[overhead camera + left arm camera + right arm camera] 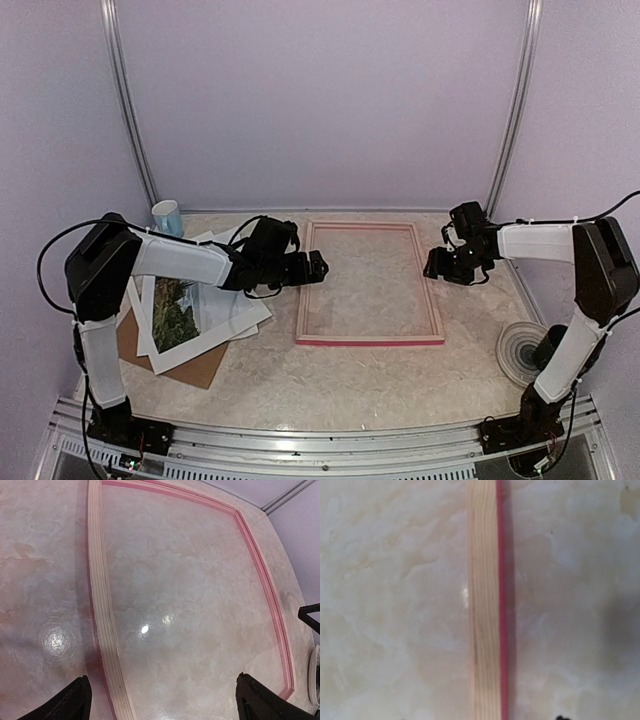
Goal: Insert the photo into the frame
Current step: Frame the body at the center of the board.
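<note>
Your left jaws stood wide over the frame [107, 645], empty; the right jaws were open and empty too, though how far open could not be told.
You risked skidding that light, thin-railed rectangle, pale grained wood edged pink, across the glossy marbled desk [330, 390]. The photo [175, 312], thin flat paper, lay left of it with the white mat [200, 345] on brown board [195, 370]; pinching could crease it or drag the mat.
</note>
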Action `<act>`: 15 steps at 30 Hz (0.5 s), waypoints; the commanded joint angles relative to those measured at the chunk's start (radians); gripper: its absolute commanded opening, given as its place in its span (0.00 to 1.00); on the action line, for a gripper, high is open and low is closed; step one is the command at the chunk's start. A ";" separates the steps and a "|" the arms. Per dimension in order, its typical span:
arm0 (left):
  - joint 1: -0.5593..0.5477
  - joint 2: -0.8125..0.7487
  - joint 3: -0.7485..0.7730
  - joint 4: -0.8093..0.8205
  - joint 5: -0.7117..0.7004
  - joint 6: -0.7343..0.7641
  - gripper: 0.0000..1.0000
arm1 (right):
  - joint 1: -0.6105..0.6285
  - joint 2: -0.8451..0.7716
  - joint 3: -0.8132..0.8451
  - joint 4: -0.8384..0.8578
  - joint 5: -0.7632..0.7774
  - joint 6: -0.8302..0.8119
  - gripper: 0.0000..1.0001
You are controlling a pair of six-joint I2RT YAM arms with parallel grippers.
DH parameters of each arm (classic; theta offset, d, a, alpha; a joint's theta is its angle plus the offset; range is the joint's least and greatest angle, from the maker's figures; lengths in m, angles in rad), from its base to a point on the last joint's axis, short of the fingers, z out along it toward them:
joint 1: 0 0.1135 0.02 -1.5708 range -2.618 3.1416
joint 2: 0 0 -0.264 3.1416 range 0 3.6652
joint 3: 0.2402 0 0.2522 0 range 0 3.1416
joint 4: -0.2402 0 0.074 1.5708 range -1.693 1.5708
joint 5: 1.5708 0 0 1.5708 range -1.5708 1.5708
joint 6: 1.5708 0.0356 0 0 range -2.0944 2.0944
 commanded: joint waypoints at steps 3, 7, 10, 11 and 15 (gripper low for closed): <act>0.018 0.029 0.044 0.000 0.051 0.032 0.99 | -0.023 0.017 0.024 0.024 -0.046 0.011 0.64; 0.023 0.043 0.053 0.000 0.064 0.034 0.99 | -0.025 0.037 0.027 0.033 -0.063 0.016 0.64; 0.029 0.063 0.061 0.002 0.065 0.034 0.99 | -0.025 0.054 0.033 0.045 -0.085 0.020 0.63; 0.031 0.068 0.061 0.004 0.066 0.032 0.99 | -0.025 0.059 0.034 0.049 -0.092 0.021 0.63; 0.045 0.082 0.064 0.018 0.065 0.019 0.99 | -0.025 0.089 0.049 0.049 -0.095 0.020 0.63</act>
